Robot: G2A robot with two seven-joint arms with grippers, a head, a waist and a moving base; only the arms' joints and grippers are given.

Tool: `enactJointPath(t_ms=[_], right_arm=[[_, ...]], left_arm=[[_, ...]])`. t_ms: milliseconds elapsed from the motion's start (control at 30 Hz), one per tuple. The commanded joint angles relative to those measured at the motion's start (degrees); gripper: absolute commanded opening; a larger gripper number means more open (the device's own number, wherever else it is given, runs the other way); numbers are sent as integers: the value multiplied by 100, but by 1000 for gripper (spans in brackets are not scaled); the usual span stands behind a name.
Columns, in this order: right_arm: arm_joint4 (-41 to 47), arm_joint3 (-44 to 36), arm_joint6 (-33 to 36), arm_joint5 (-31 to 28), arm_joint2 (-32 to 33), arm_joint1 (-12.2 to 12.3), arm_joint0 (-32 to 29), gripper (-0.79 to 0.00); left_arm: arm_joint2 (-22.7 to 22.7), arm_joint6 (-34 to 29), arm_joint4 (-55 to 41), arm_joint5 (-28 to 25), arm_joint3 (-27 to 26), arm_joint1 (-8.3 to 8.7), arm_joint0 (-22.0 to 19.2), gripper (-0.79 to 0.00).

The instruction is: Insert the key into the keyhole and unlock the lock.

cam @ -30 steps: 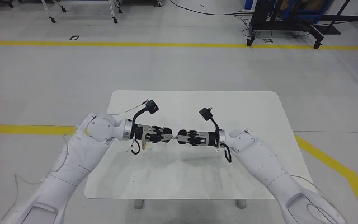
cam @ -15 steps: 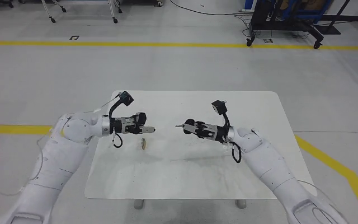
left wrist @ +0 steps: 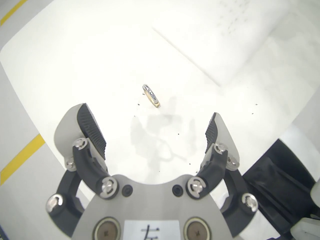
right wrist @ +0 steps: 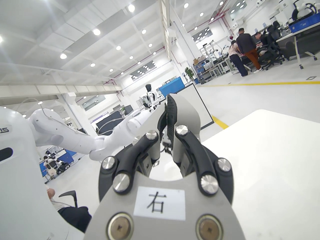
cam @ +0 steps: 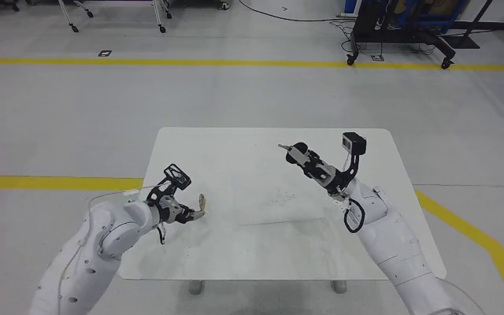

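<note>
Left gripper (cam: 191,213): lower left of the top view, at the left edge of the worktop (cam: 260,252); jaws wide open, holding nothing.
Lock (left wrist: 151,95): small, on the worktop just ahead of those jaws, untouched.
Right gripper (cam: 288,149): right of centre, above the worktop; jaws closed on the key (cam: 280,146), a thin sliver jutting past the tips, well apart from the lock.

A white worktop (cam: 260,244) stood on a grey floor (cam: 79,110) crossed by yellow lines (cam: 236,61); a dark wheeled frame (cam: 394,35) stood beyond it.
</note>
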Motion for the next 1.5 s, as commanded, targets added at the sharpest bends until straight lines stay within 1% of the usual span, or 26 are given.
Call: enactJointPath(t_ms=[0, 33, 200, 400, 567, 767, 1033, 1267, 1333, 1467], right_arm=[[10, 6, 56, 0, -6, 1, 5, -785], [10, 6, 56, 0, -6, 1, 5, -785], [10, 6, 56, 0, -6, 1, 5, -785], [10, 6, 56, 0, -6, 1, 5, -785], [10, 6, 56, 0, -6, 1, 5, -785], [10, 6, 56, 0, -6, 1, 5, -785], [10, 6, 56, 0, -6, 1, 5, -785], [10, 6, 56, 0, -6, 1, 5, -785], [10, 6, 56, 0, -6, 1, 5, -785], [10, 6, 56, 0, -6, 1, 5, -785]], left_arm=[[166, -51, 199, 106, -2, -24, -49, -409], [241, -98, 309, 180, -10, -35, -67, -434], [533, -269, 460, 470, 51, -105, -229, -431], [855, -392, 335, 692, 422, -221, -618, -468], [1081, -475, 332, 887, 676, -312, -899, -480], [1299, -512, 416, 1069, 904, -401, -1103, -489], [1449, -550, 384, 1059, 1110, -483, -1271, -520], [1560, -630, 332, 1030, 1346, -560, -1502, -570], [1574, -628, 313, 1023, 1398, -578, -1548, -573], [1591, -650, 291, 1004, 1477, -604, -1607, -606]])
